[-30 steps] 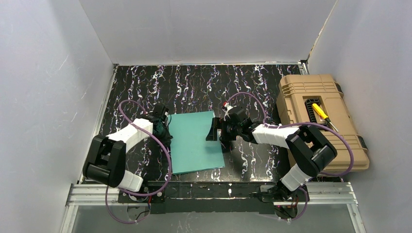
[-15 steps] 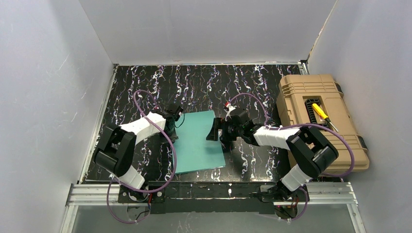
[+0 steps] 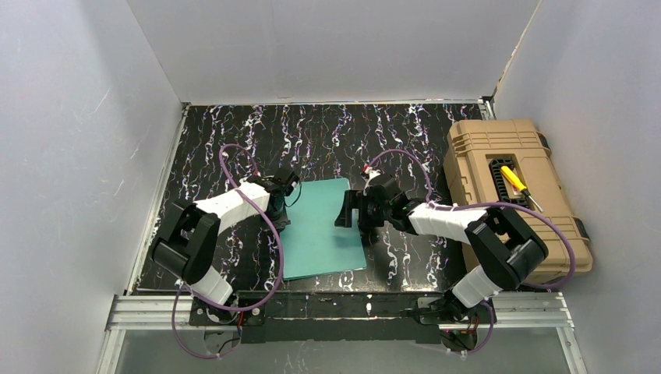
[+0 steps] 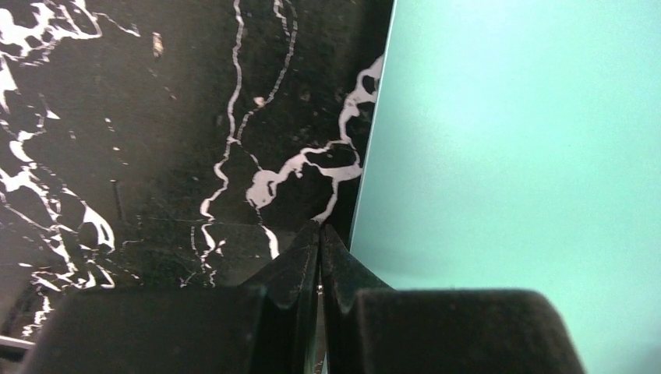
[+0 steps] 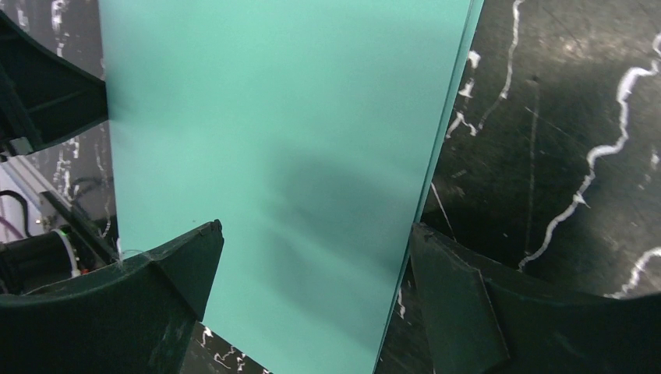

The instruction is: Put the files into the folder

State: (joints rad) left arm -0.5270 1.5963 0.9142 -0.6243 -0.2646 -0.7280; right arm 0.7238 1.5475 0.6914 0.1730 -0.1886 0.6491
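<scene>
The left gripper [image 4: 319, 234] has swung in to the left edge of the teal folder [image 3: 321, 234], which lies closed mid-frame on the black table [image 3: 312, 132]; its jaws are pressed together, empty. The right gripper [image 5: 312, 241] gapes wide over the folder's right edge, holding nothing.

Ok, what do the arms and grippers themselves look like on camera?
Both arms match: black joint housings with white covers on the links, left arm and right arm. A purple cable loops along each. The left gripper and right gripper are dark, each jaw a wedge tapering to a point. A small red mark sits by the right wrist.
</scene>
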